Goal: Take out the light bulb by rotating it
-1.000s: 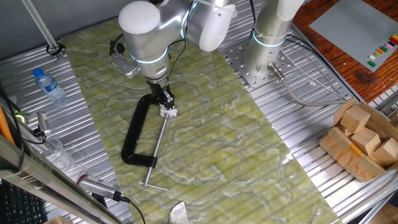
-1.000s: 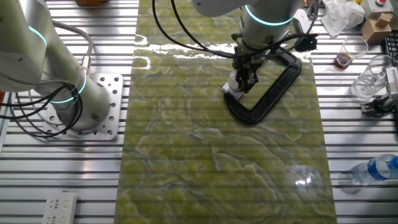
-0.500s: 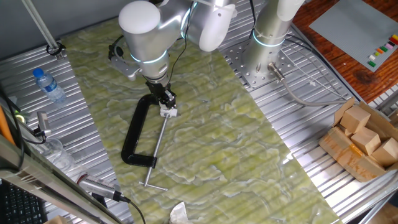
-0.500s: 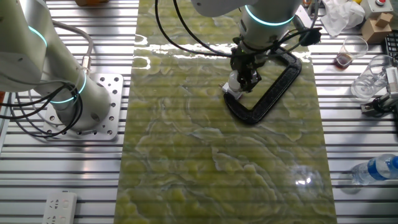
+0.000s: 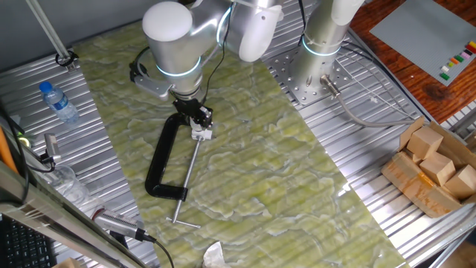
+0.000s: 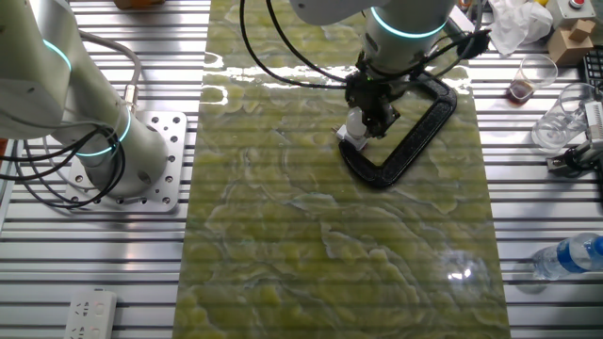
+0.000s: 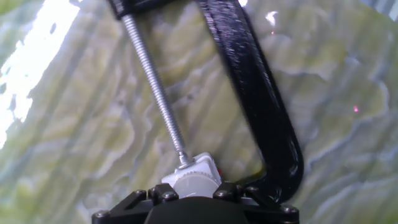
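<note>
The light bulb (image 6: 355, 121) is small, white and round, and sits in a small white square socket (image 6: 350, 140) held in the mouth of a black C-clamp (image 6: 415, 131) on the green mat. My gripper (image 6: 368, 121) points down and is shut on the bulb. In the hand view the bulb (image 7: 189, 188) shows white between my two black fingertips (image 7: 163, 195), with the socket (image 7: 200, 167) just beyond and the clamp's screw (image 7: 155, 87) running up from it. In one fixed view my gripper (image 5: 198, 121) hides the bulb above the socket (image 5: 201, 135) and the clamp (image 5: 159, 161).
A clear bottle with a blue cap (image 5: 58, 102) stands on the metal table at the left. A box of wooden blocks (image 5: 435, 167) stands at the right. A second arm's base (image 6: 105, 141) stands beside the mat. Plastic cups (image 6: 533, 75) stand near the clamp.
My hand has turned about its own axis while staying on the bulb; the cable plug on the wrist has swung round. The clamp and socket have not moved.
</note>
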### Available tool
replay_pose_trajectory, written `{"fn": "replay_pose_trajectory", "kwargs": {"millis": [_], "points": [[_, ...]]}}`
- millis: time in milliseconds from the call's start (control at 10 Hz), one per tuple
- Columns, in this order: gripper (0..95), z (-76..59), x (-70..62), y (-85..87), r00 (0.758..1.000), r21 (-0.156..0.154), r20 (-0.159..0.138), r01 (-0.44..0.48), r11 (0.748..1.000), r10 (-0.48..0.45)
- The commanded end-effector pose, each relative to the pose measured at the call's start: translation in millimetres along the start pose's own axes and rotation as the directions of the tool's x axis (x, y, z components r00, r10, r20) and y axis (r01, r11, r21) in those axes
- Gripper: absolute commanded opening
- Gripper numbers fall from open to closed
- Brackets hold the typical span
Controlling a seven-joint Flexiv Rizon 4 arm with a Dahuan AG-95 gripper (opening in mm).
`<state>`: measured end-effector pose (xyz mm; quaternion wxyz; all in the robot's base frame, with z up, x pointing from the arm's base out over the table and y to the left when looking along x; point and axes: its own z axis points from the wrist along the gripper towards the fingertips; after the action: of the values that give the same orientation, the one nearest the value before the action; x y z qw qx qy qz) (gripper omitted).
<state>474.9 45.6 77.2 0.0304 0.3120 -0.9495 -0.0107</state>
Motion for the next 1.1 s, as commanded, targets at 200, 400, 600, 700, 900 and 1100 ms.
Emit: {"fn": "replay_pose_trajectory", "kwargs": {"millis": [200, 400, 600, 700, 900, 1100], "points": [[0.0, 0.4, 0.0, 0.3, 0.963, 0.001, -0.002, 0.271, 0.963, -0.271], [0.0, 0.4, 0.2, 0.3, 0.939, 0.000, -0.002, 0.345, 0.939, -0.345], [0.0, 0.1, 0.3, 0.5, 0.934, 0.000, -0.005, 0.358, 0.934, -0.358], [0.0, 0.1, 0.2, 0.6, 0.934, -0.001, -0.005, 0.358, 0.934, -0.358], [0.0, 0.2, 0.1, 0.7, 0.925, -0.001, -0.005, 0.381, 0.925, -0.381], [0.0, 0.0, 0.1, 0.8, 0.923, 0.000, -0.008, 0.386, 0.923, -0.386]]}}
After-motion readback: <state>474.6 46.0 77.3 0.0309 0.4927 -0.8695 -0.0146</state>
